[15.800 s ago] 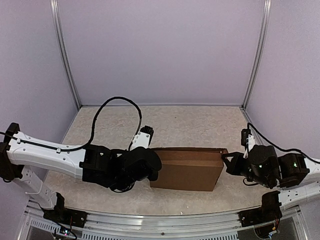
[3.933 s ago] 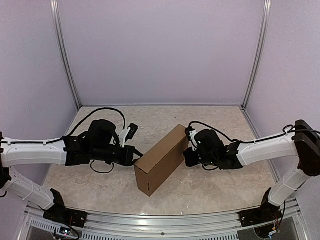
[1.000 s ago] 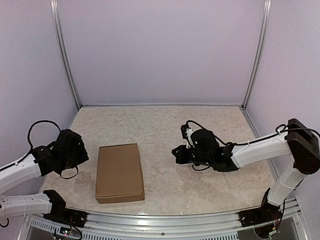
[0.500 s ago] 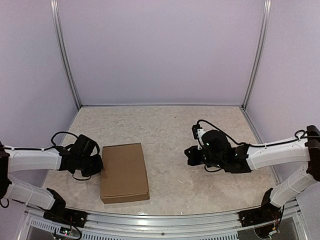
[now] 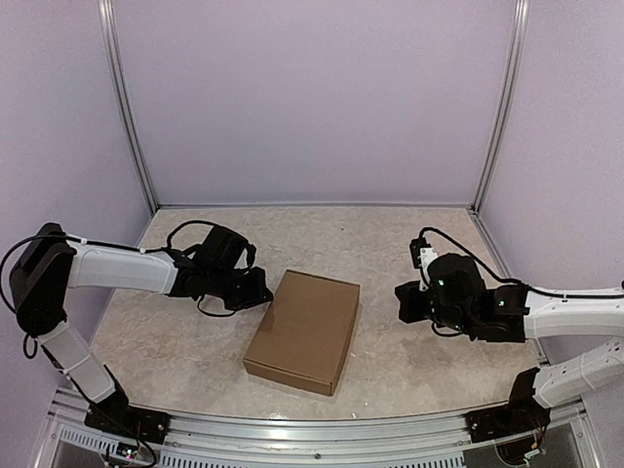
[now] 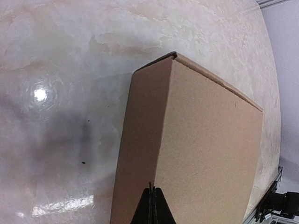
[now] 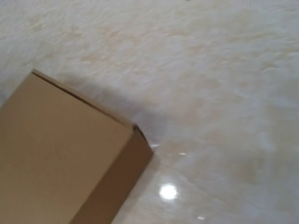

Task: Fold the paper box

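The paper box (image 5: pixel 304 330) is a closed plain brown cardboard box lying flat on the table, turned at an angle. My left gripper (image 5: pixel 264 290) is shut and empty, its tips at the box's upper left side. In the left wrist view the closed fingertips (image 6: pixel 152 207) sit against the top edge of the box (image 6: pixel 205 149) where lid meets side wall. My right gripper (image 5: pixel 403 300) hovers right of the box, apart from it. The right wrist view shows two box corners (image 7: pixel 56 154) but no fingers.
The marbled tabletop (image 5: pixel 390 244) is enclosed by pale walls at the back and sides with metal posts (image 5: pixel 131 117) in the corners. An aluminium rail (image 5: pixel 312 429) runs along the near edge. Cables loop over both arms.
The box has slid right toward the middle and turned clockwise. My left arm has followed it rightward against its side. My right arm has drawn back to the right.
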Available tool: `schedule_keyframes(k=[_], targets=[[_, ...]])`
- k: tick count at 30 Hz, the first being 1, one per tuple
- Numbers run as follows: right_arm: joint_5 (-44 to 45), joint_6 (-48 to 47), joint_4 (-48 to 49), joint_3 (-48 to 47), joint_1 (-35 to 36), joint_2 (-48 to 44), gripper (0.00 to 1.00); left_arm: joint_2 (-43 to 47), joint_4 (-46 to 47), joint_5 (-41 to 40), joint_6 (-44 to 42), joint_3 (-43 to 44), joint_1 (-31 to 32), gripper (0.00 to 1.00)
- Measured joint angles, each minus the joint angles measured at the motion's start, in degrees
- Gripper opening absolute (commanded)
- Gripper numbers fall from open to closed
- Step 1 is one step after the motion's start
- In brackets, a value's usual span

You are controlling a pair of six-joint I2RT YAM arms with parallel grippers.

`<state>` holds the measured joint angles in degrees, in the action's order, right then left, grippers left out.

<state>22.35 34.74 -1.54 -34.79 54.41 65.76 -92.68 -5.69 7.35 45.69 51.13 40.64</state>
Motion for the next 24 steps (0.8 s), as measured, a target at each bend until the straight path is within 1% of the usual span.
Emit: schedule_keyframes(k=[5,6,7,9,11,12,15,16,17,19,21,22,23,24], targets=[[2.3,-0.7,-4.9,1.0,-0.5,-6.5,0.11,-3.9,0.3,1.2,-0.6,4.0,0.9,0.0],[2.7,-0.9,-5.8,1.1,-0.6,-7.6,0.14,-4.0,-0.4,1.1,-1.0,4.7,0.9,0.04],[3.1,-0.9,-6.4,1.2,-0.6,-8.5,0.17,-4.1,-0.9,0.7,-1.3,5.2,1.0,0.07],[3.8,-1.2,-7.5,1.6,-0.6,-10.3,0.27,-4.0,-2.1,-0.3,-2.3,6.3,1.0,0.1],[4.6,-1.3,-8.6,1.9,-0.7,-11.6,0.37,-3.7,-3.1,-1.4,-3.1,7.0,0.9,0.15],[5.0,-1.7,-9.2,2.0,-0.7,-12.0,0.45,-3.5,-3.7,-1.9,-3.5,7.1,0.9,0.19],[5.9,-1.9,-10.2,2.1,-0.8,-12.7,0.59,-1.9,-5.6,-3.4,-4.7,7.1,0.6,0.33],[6.1,-2.2,-10.7,2.1,-0.8,-12.9,0.66,-1.0,-6.4,-4.0,-5.1,7.2,0.4,0.39],[6.3,-2.3,-11.1,2.1,-0.8,-13.0,0.75,-0.3,-7.0,-4.4,-5.6,7.2,0.2,0.45],[6.7,-2.8,-11.9,2.1,-0.8,-13.4,0.99,1.6,-8.0,-5.6,-6.4,7.2,-0.2,0.6],[7.1,-2.5,-12.4,2.1,-0.8,-13.6,1.0,4.1,-9.3,-7.1,-7.4,7.2,-0.7,0.76],[7.4,-2.9,-12.8,2.0,-0.9,-13.7,1.0,5.5,-9.9,-8.0,-7.9,7.2,-0.9,0.89],[7.6,-3.0,-13.2,1.9,-0.9,-13.7,1.0,7.3,-10.7,-9.1,-8.2,7.2,-1.1,0.98],[7.8,-3.0,-13.7,1.8,-0.9,-13.8,1.0,8.7,-11.2,-9.9,-9.2,7.2,-1.4,0.99]])
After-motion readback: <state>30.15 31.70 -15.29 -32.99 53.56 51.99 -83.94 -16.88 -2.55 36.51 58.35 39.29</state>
